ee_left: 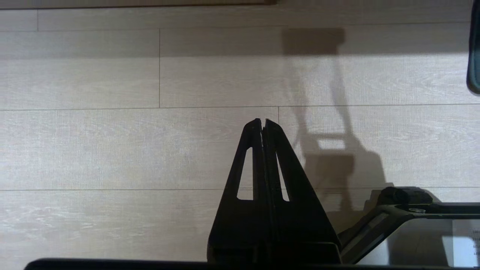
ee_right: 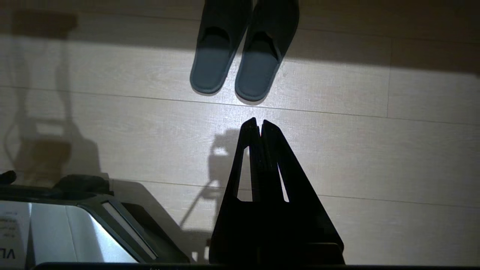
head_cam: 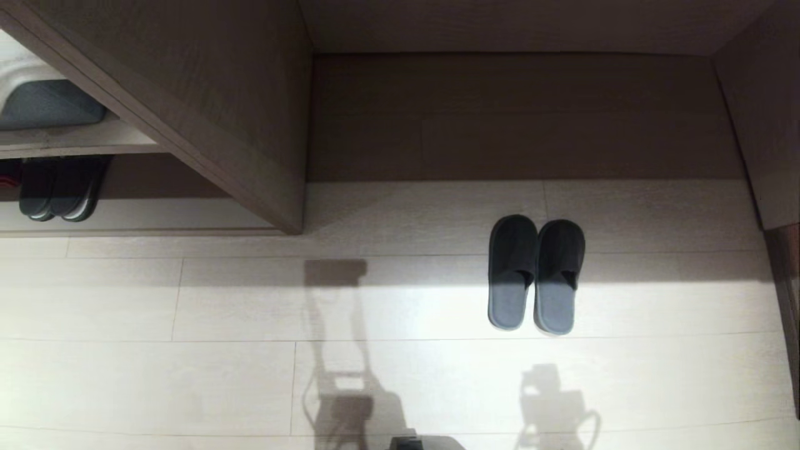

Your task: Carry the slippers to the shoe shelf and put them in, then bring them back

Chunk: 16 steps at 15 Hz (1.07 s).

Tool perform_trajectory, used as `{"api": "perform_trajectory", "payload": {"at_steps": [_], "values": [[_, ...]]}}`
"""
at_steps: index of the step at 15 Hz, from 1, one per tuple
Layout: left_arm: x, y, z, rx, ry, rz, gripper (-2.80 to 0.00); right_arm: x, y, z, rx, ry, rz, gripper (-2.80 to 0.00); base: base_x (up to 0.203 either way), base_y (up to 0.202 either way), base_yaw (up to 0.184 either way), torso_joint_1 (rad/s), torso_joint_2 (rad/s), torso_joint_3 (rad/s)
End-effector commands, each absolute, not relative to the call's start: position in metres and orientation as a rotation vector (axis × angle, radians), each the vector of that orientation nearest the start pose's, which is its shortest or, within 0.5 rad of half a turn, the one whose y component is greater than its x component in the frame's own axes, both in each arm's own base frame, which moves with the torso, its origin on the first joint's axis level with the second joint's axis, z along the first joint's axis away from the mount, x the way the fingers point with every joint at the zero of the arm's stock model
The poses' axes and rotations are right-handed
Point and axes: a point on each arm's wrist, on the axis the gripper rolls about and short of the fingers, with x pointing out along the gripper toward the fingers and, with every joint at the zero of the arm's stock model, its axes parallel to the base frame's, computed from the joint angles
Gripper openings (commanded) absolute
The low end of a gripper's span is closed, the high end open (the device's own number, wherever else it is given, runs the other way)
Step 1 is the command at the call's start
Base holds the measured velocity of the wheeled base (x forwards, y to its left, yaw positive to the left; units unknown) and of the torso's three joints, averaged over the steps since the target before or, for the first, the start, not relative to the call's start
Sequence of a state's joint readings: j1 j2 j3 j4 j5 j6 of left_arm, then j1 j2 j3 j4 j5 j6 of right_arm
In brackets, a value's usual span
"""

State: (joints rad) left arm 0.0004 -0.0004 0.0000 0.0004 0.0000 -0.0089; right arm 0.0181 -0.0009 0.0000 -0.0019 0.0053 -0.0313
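The slippers [head_cam: 536, 275], a plain dark charcoal pair with blue-grey insoles, lie side by side on the pale floor, toes toward the wall. The right wrist view shows the slippers [ee_right: 243, 48] just ahead of my right gripper [ee_right: 260, 120], which hangs shut and empty above the floor, apart from them. My left gripper [ee_left: 262, 120] is also shut and empty over bare floor. The shoe shelf [head_cam: 156, 215] is the low open cubby at the far left, shadowed inside. Neither arm shows in the head view, only their shadows.
Another dark pair of slippers [head_cam: 59, 187] stands inside the cubby. A wood-grain upright panel [head_cam: 250, 125] separates the cubby from the recess behind the slippers. A wall panel [head_cam: 762, 125] closes the right side. My base [ee_left: 412, 225] shows beside the left gripper.
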Motion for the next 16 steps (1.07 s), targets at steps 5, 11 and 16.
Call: {"api": "perform_trajectory", "payload": {"at_steps": [5,11,16], "values": [[-0.0228,0.0,0.0755,-0.011,0.0,0.002,-2.8,-0.0227,-0.0003,0.0758,-0.032,-0.002,0.025,-2.8,0.0,0.0,0.0,0.002,0.0,0.204],[-0.0228,0.0,0.0755,-0.011,0.0,0.002,-2.8,-0.0227,-0.0003,0.0758,-0.032,-0.002,0.025,-2.8,0.0,0.0,0.0,0.001,0.0,0.2],[-0.0228,0.0,0.0755,-0.011,0.0,0.0,-2.8,-0.0227,-0.0003,0.0758,-0.032,-0.002,0.025,-2.8,0.0,0.0,0.0,0.002,0.0,0.201]]}}
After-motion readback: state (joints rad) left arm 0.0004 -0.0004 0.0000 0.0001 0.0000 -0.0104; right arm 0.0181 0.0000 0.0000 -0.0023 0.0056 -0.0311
